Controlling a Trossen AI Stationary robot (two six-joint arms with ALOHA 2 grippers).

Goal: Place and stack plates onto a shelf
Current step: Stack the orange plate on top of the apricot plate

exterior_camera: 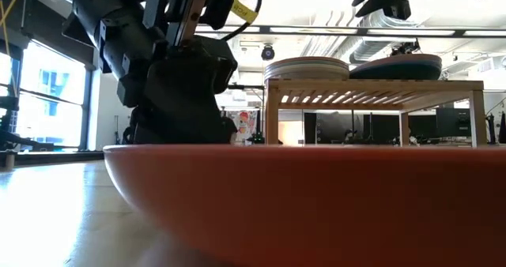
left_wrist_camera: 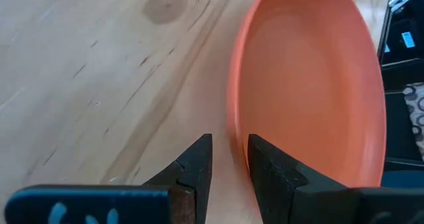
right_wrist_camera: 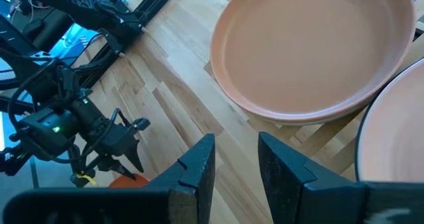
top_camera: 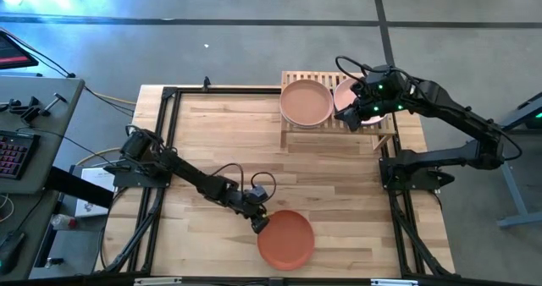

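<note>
Terracotta-orange plate [top_camera: 286,239]: left end effector [top_camera: 260,226] slightly parted at its rim, gripping nothing, bare tabletop [top_camera: 339,184] beyond.

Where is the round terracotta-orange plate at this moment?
In the high view, the round terracotta-orange plate lies flat on the wooden tabletop near its front edge, just beside the left gripper and far from the light-wood shelf.
</note>
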